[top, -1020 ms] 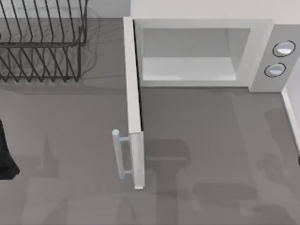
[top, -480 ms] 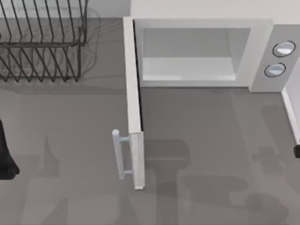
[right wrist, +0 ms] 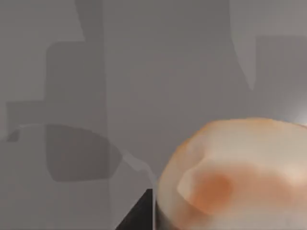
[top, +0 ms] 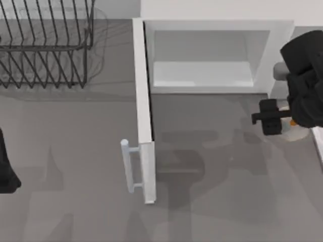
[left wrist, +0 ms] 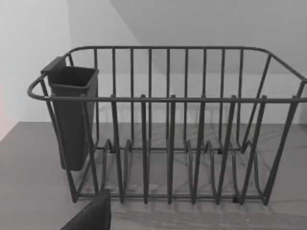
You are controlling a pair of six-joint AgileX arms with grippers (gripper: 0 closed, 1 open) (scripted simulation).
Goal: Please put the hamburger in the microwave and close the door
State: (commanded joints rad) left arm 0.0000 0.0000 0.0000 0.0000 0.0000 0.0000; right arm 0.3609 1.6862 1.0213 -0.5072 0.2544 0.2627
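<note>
Right gripper (top: 272, 118), black, at the right side of the bench (top: 75, 151), low in front of the microwave's front right corner. Cannot tell how far open it is or whether it has hold of anything. Hamburger (right wrist: 230, 172) right against it: a small round bun, orange-brown on top and paler below, very close in the right wrist view, and in the top view peeking out as an orange sliver and pale base just behind the gripper, tucked under the black bulk of the right arm (top: 305, 80).

Likely light and soft, easily squashed or smeared apart if pinched hard. Best taken across the sides at mid-height with gentle pressure, kept level so the layers do not slide.

Microwave (top: 217, 10), a large white box, along the far edge of the bench. Cavity (top: 202, 60) open, pale grey and bare, far wider than the bun, so plenty of room to enter. Door (top: 144, 101) swung fully out toward the near side, standing edge-on at the left of the opening, with its silver bar handle (top: 128, 166) on the outer face near the free end. Bare bench between door and gripper, giving a free path leftward and in. Edges to mind: the cavity's front sill and the right frame beside the gripper.

Black wire dish rack (top: 45, 50) at far left, well apart, with a dark cutlery cup (left wrist: 72, 115) hung on one end. Left arm (top: 6, 166) parked at the left edge.
</note>
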